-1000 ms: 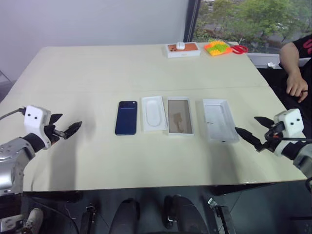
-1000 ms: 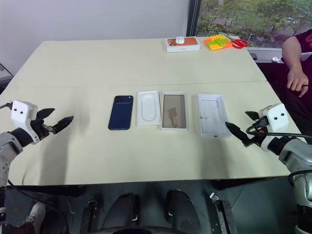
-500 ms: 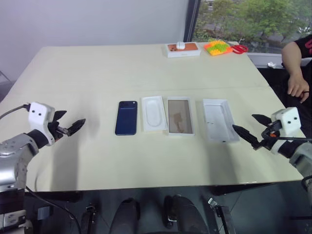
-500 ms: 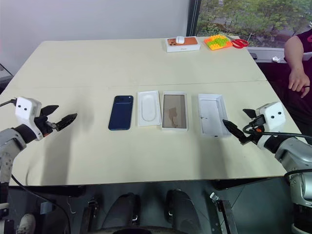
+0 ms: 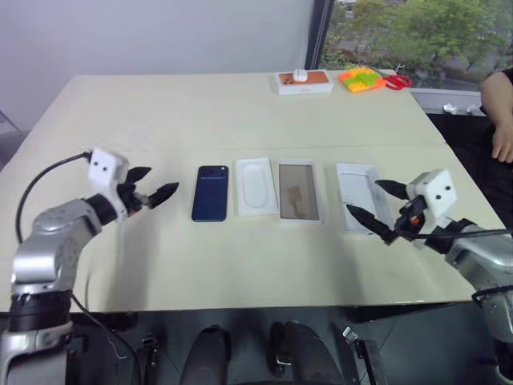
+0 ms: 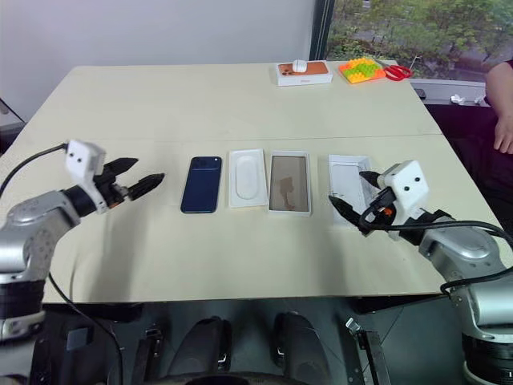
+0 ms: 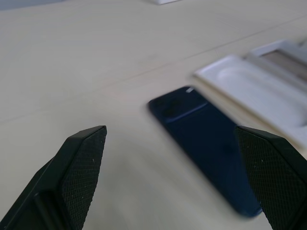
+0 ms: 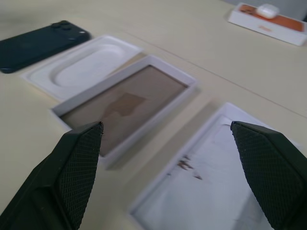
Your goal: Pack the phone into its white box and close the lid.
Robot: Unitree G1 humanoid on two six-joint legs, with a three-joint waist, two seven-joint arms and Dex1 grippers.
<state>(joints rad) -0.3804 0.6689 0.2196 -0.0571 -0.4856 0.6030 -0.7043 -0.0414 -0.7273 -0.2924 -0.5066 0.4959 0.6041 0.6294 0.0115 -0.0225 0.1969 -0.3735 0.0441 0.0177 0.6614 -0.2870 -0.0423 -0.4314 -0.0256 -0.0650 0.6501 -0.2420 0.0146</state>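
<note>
The dark blue phone (image 5: 210,192) lies flat on the beige table, leftmost in a row. To its right come a white insert with an oval recess (image 5: 256,187), then the white box (image 5: 299,192), open, with a brownish floor. Last is a slightly larger white tray (image 5: 358,196), inside up, which I take for the lid. My left gripper (image 5: 164,179) hovers open just left of the phone (image 7: 206,143), pointing at it. My right gripper (image 5: 361,196) is open above the lid's near half. Both grippers are empty.
At the table's far edge stand a white box with an orange top (image 5: 304,81), an orange-green toy (image 5: 358,78) and red scissors (image 5: 394,80). A person's hand (image 5: 502,143) shows at the right edge. Bare table lies in front of the row.
Both arms have swung inward towards the row. The left gripper came close to the phone and the right one moved over the rightmost tray. Both stayed open.
</note>
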